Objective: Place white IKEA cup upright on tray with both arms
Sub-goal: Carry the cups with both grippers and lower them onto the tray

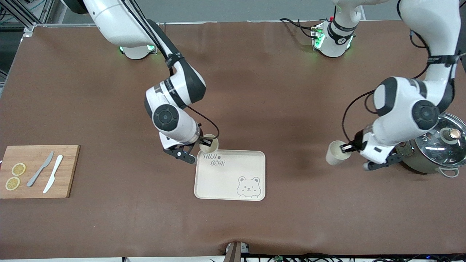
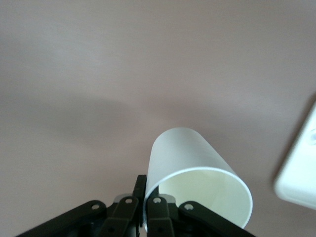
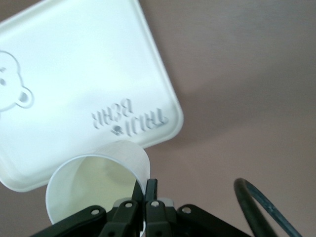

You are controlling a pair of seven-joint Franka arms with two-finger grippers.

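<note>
Cups hang from both grippers, each pinched by its rim. The right gripper (image 1: 202,143) holds a white cup (image 1: 209,143) over the corner of the tray (image 1: 230,175) with the "TAIJI BEAR" lettering; its base is hidden behind the tilted body, so contact with the tray cannot be judged. The left gripper (image 1: 346,147) clamps a second cup (image 1: 335,154) (tipped, mouth toward the wrist) over bare table beside a steel pot (image 1: 435,147), which the arm partly covers.
</note>
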